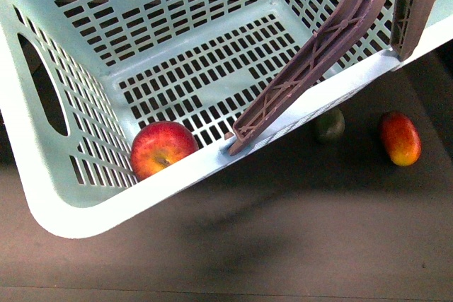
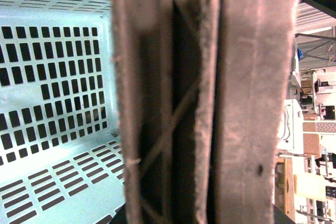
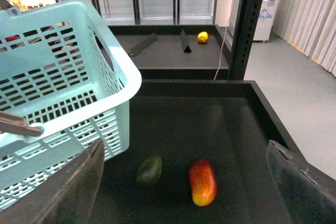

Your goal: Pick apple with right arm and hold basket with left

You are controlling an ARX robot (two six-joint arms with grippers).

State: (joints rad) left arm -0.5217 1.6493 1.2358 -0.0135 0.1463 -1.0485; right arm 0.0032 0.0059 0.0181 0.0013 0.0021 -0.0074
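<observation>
Left wrist view is getting about half blocked by the mauve-brown handles (image 2: pixel 252 77). They're sitting blurry right up against the lens. The left gripper isn't showing in any view, so I can't tell whether it's clamping anything. A wide area of slotted turquoise wall and floor is showing to the left of them, and the room beyond to the right.

Front view is cropping the basket (image 1: pixel 71 210) on three sides, and it's sitting skewed across the frame over the dark table (image 1: pixel 283 245). It's holding just one thing that I can see: the apple (image 1: pixel 163 148). That's resting in the near low corner on the slotted floor, against the near wall, with the rim hiding its bottom edge.

Over on the right wrist camera, the right gripper (image 3: pixel 185 145) is hanging spread wide with nothing between its fingers (image 3: pixel 79 187), and it isn't touching anything. It's looking down at the table just beside the basket.

The elongated red-yellow fruit (image 3: pixel 202 182) is lying out on the table. The small dark green fruit (image 3: pixel 150 169) is lying just beside it, closer to the basket. In the front view the basket rim is partly covering the green one.
</observation>
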